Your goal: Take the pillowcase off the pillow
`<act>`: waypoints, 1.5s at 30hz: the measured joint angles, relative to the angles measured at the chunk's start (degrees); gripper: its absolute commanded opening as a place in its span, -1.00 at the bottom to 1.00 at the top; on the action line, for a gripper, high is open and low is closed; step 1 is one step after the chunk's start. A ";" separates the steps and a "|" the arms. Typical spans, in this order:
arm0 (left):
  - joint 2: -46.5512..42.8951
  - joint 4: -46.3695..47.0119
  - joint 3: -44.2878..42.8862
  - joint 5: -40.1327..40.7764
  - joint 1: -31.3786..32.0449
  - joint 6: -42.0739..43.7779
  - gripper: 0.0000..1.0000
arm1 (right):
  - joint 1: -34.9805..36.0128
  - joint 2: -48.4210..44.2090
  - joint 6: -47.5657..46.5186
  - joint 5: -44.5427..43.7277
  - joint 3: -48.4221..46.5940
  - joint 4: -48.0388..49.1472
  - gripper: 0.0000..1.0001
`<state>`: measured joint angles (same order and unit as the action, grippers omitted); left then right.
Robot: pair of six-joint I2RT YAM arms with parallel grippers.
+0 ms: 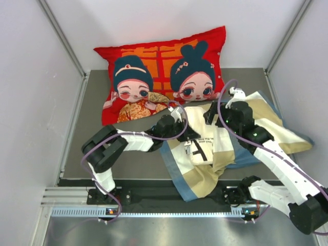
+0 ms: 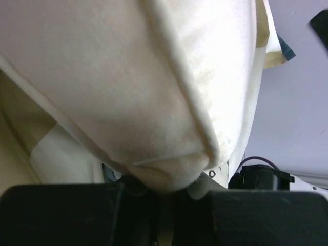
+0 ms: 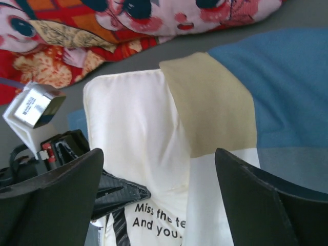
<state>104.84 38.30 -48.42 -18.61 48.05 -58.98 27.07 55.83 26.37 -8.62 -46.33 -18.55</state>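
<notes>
The cream-white pillow (image 1: 201, 146) with dark text lies partly out of the checked blue, tan and cream pillowcase (image 1: 200, 179), mid-table. My left gripper (image 1: 187, 132) is shut on the pillow's left side; in the left wrist view a plump fold of the pillow is pinched in that gripper (image 2: 169, 192). My right gripper (image 1: 213, 116) hovers open over the far end. In the right wrist view this gripper (image 3: 159, 154) spans the pillow (image 3: 133, 133) and the pillowcase's tan block (image 3: 215, 107), holding nothing. The left gripper's fingers (image 3: 120, 187) show there on the pillow's left edge.
A large red cartoon-figure cushion (image 1: 164, 72) leans at the back of the grey table (image 1: 97, 118), close behind both grippers; it also shows in the right wrist view (image 3: 102, 31). White walls enclose the sides. The pillowcase hangs over the table's near edge.
</notes>
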 measured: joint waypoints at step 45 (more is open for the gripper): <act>-32.22 -33.14 4.20 -0.68 -10.69 13.99 -1.00 | -17.00 15.34 0.46 8.37 0.04 3.58 -0.52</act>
<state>72.62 5.17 -44.23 -19.29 37.36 -44.99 10.07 71.18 26.83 -0.25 -46.28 -14.96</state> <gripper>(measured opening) 0.167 0.053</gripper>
